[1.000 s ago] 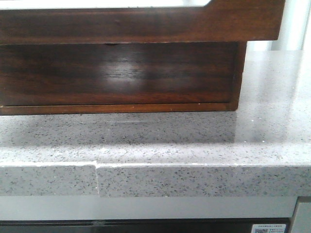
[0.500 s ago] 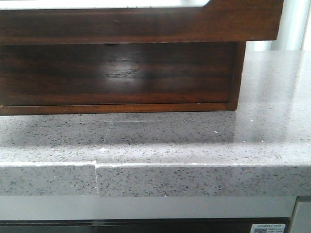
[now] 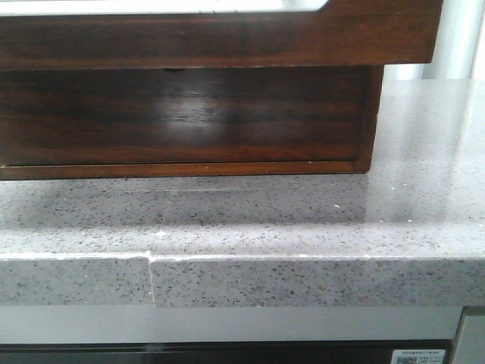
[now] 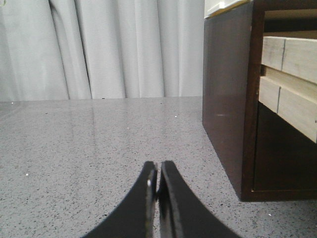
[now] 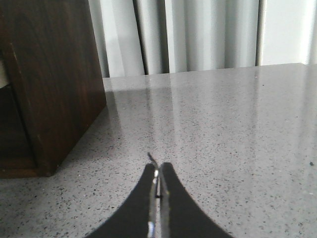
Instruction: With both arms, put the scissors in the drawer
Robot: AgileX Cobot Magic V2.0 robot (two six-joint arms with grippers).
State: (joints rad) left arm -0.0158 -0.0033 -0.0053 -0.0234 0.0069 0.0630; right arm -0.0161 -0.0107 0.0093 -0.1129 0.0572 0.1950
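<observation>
The left gripper is hovering over the speckled grey stone counter, black fingers pressed together, empty. The wide glossy dark brown wooden drawer is jutting forward atop the cabinet, its top cropped. The right gripper is pinching something thin and metallic, unidentifiable.

1. The drawer front is dark brown, glossy wood with darker grain streaks; its side boards are pale beige.
2. The cabinet below the drawer is the same dark reddish brown, with a pale sheen at its middle.
3. The countertop under the cabinet is light grey, speckled with black and white flecks.
4. The curtain behind the cabinet is plain whitish grey.
5. The left gripper and right gripper fingers are black.
</observation>
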